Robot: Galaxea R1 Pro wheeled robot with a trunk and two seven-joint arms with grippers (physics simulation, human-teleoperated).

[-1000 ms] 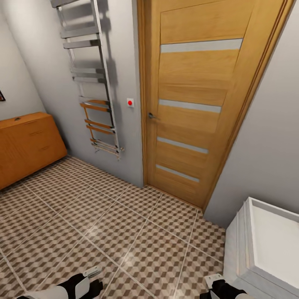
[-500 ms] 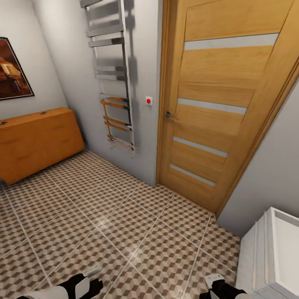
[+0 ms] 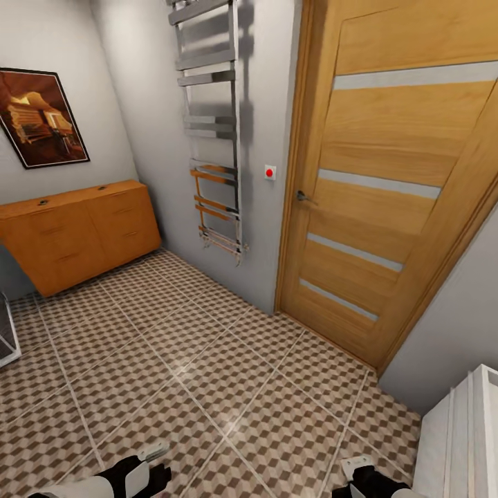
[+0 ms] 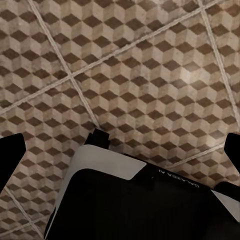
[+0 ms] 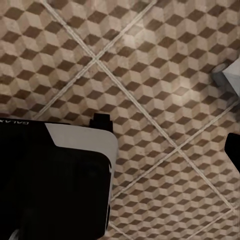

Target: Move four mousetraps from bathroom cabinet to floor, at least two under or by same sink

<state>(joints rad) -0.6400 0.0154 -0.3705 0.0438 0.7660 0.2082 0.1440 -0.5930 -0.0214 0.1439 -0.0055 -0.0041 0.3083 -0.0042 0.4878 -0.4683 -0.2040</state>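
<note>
where the bathroom floor (image 3: 207,366) spreads out in cube-print tile, a wooden door (image 3: 394,173) stands at one o'clock and the cabinet (image 3: 76,232) at ten, drawers closed. left gripper (image 3: 149,470) and right gripper (image 3: 360,477) hang low; fingers apart or together, cannot tell.

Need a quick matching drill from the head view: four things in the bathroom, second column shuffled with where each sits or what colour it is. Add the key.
Things
1. cabinet
2. towel rail
3. framed picture
4. red button

Descriptions
A. on the wall directly above the orange-brown sideboard
B. small, on the wall between the chrome ladder and the door
C. low, orange-brown, standing on the bathroom floor against the far wall
D. chrome, ladder-shaped, mounted high on the grey wall

Pairs: 1-C, 2-D, 3-A, 4-B
</note>
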